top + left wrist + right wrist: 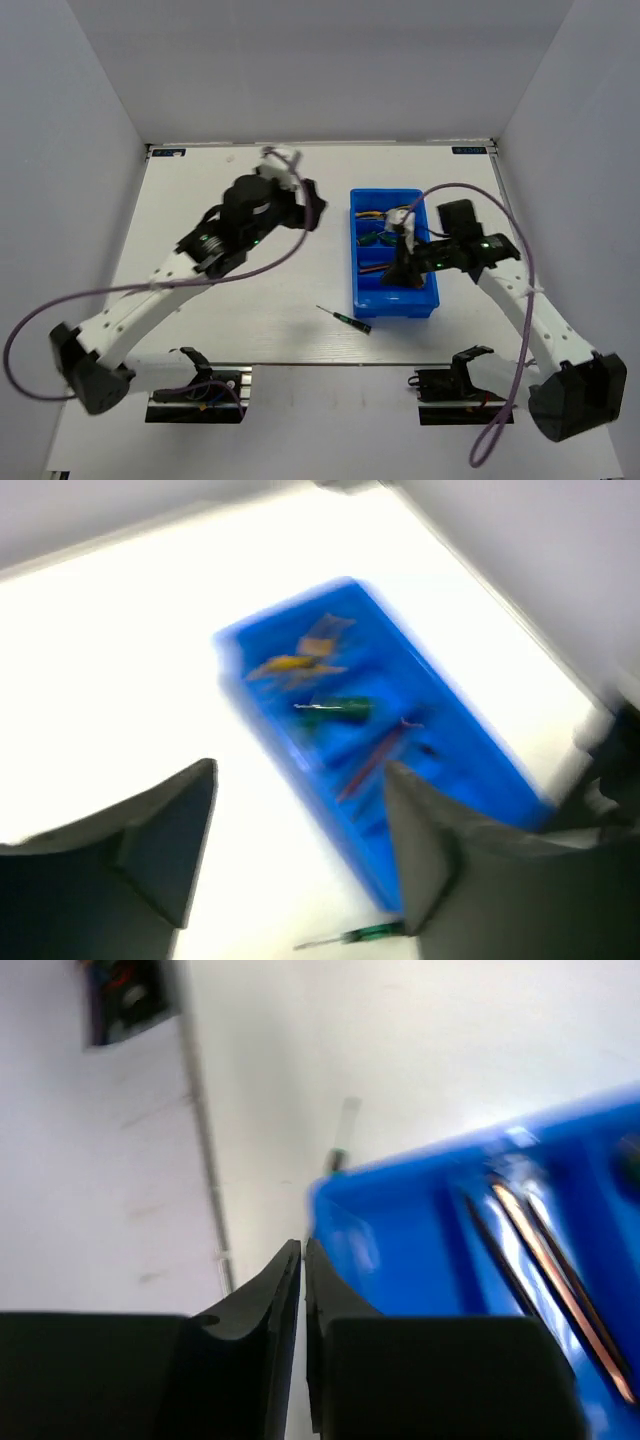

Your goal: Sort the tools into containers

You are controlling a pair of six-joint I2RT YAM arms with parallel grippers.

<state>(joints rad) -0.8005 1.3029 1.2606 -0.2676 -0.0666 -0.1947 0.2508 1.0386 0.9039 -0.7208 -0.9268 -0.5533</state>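
The blue tray (396, 308) stands right of centre. Its far compartments hold yellow pliers (295, 662), a green screwdriver (335, 708) and brown hex keys (375, 760). The tray also shows in the left wrist view (460, 750), blurred. A thin dark screwdriver (343, 316) lies on the table just left of the tray's near corner; it also shows in the left wrist view (350, 937). My left gripper (312, 205) is open and empty, raised left of the tray's far end. My right gripper (302, 1248) is shut and empty over the tray's near compartment (400, 1250), next to the hex keys (545, 1265).
White walls close in the table at the back and both sides. Two dark holders (200, 385) (455, 378) sit at the near edge. Purple cables (270, 258) loop from both arms.
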